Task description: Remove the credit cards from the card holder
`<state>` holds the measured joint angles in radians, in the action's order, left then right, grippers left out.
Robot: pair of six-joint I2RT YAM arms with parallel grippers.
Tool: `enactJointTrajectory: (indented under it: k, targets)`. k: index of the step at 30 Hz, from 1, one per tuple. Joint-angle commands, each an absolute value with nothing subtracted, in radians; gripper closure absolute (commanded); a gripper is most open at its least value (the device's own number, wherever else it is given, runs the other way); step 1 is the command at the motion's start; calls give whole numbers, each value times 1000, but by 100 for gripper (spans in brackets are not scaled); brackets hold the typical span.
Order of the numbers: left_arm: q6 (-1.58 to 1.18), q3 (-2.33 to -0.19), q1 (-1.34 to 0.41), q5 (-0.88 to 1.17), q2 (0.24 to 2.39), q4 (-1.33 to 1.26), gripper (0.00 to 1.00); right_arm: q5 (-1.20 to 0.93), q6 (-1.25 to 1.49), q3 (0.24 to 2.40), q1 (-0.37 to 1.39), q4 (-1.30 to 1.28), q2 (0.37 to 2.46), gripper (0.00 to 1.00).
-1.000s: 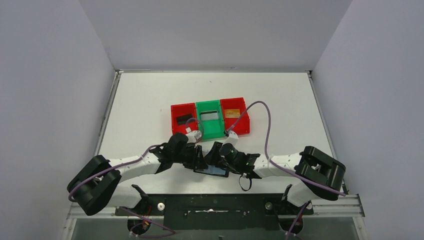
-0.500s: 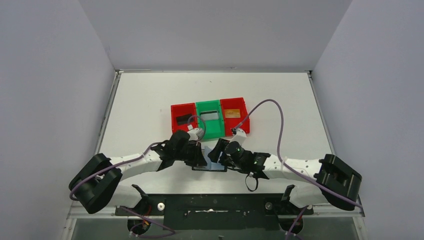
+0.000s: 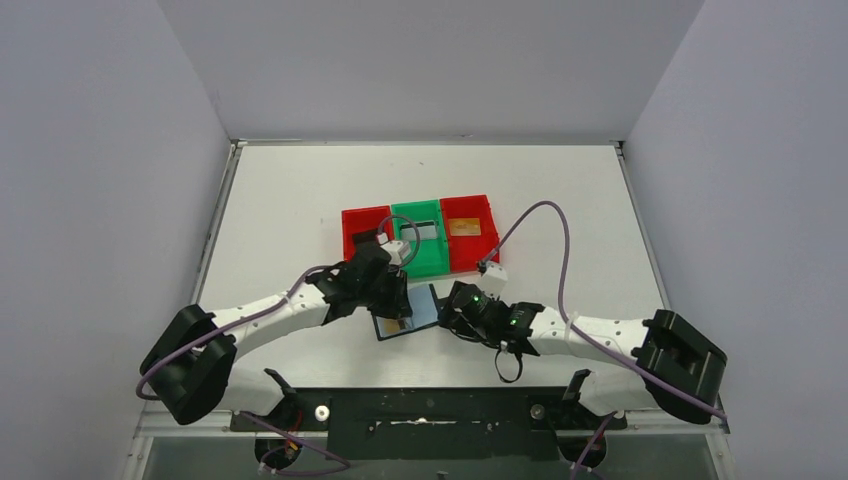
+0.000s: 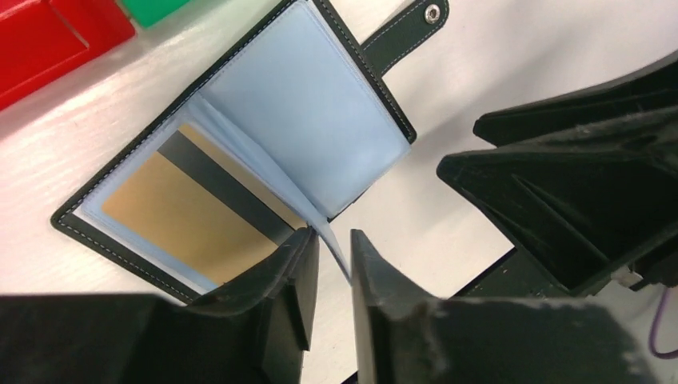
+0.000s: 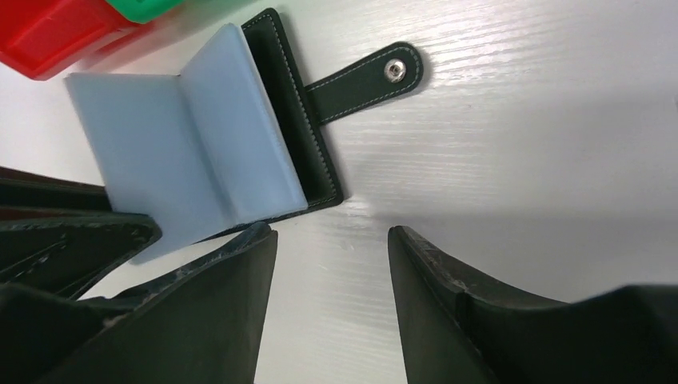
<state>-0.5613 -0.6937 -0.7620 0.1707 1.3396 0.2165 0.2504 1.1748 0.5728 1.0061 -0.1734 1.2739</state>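
**Both claws down at the open card holder, one gold card still in it**

I've got both arms stretched low and angled inward, so they meet over the card holder [image 3: 408, 317] from either side. The holder lies open and flat on the table [image 3: 300, 200], snap tab [image 5: 364, 76] sticking out on its right. The left gripper [image 4: 332, 240] sits at the holder's near edge with its fingers only slightly apart. One blue-grey pocket leaf [image 4: 308, 108] runs into that gap, but I can't see it actually being clamped. An orange-gold credit card [image 4: 180, 216] sits in the holder's left-hand pocket. The right gripper [image 5: 329, 240] hovers just off the holder's right edge, jaws spread wide over bare table. The red and green bins [image 3: 420, 250] are just beyond the holder.
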Motion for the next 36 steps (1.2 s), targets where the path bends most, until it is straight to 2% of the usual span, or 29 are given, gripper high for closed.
enactJointTrajectory:
  k: [1,3,11,15,26,36]
  targets:
    - [-503,-777,-786,155,1366,272,73,286,1159,623,985,-164,1308,46]
    - [-496,-792,-787,176,1386,262,62,278,1162,624,971,-165,1316,46]
    - [-487,-844,-790,219,1499,186,51,299,1201,568,960,-149,1238,46]
    - [-469,-863,-794,240,1511,149,40,321,1232,526,959,-145,1175,45]
    - [-402,-950,-818,261,1641,226,42,360,1264,485,937,-193,1080,44]
    - [-363,-886,-888,301,1703,170,44,377,1298,466,931,-194,1067,43]
